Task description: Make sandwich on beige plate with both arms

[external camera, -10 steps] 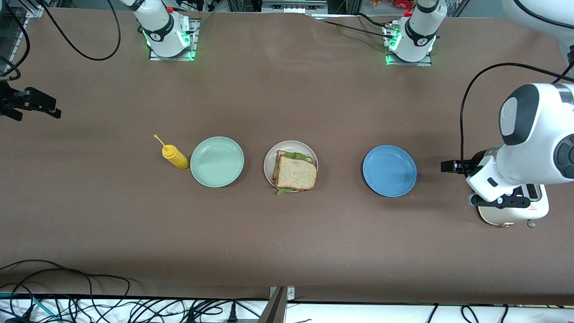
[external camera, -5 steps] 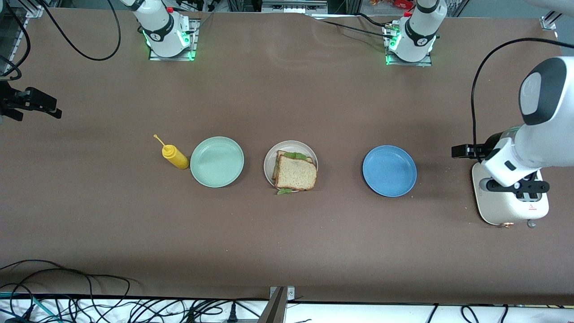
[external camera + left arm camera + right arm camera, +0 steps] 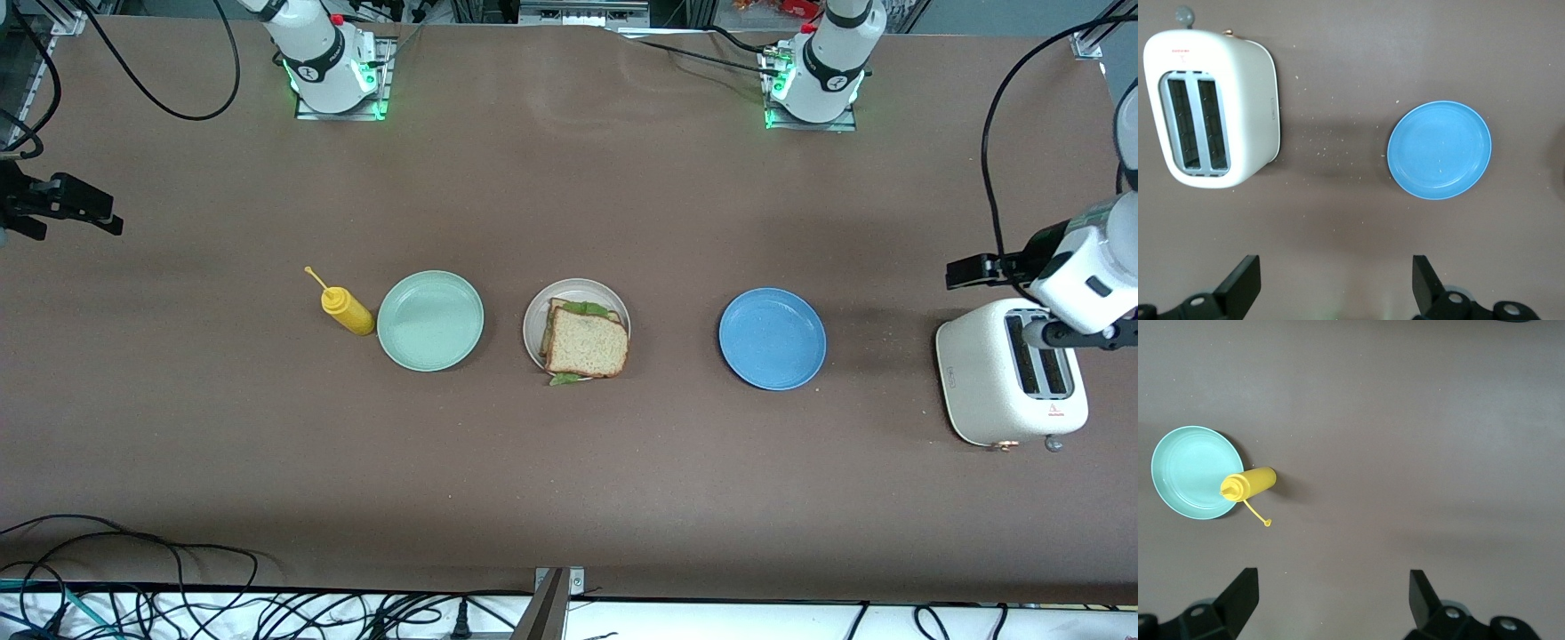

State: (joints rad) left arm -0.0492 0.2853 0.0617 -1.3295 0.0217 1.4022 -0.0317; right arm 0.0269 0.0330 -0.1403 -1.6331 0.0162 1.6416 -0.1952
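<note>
The sandwich (image 3: 585, 344) lies on the beige plate (image 3: 532, 322) mid-table: two speckled cream slices with green lettuce poking out at both ends. Its top slice overhangs the rim on the side nearer the front camera. My left gripper (image 3: 1337, 288) hangs open and empty high over the table at the left arm's end, by the toaster. Over bare table at the right arm's end my right gripper (image 3: 1332, 605) is open and empty too. Neither gripper is near the sandwich.
A white toaster (image 3: 978, 382) (image 3: 1245, 100) stands at the left arm's end, with a blue plate (image 3: 772, 339) (image 3: 1439, 149) between it and the sandwich. Toward the right arm's end are a mint green plate (image 3: 430, 320) (image 3: 1188, 470) and a yellow squeeze bottle (image 3: 347, 311) (image 3: 1251, 482).
The left arm has swung off the toaster toward the table's end, uncovering it. The right arm and everything on the table have stayed put.
</note>
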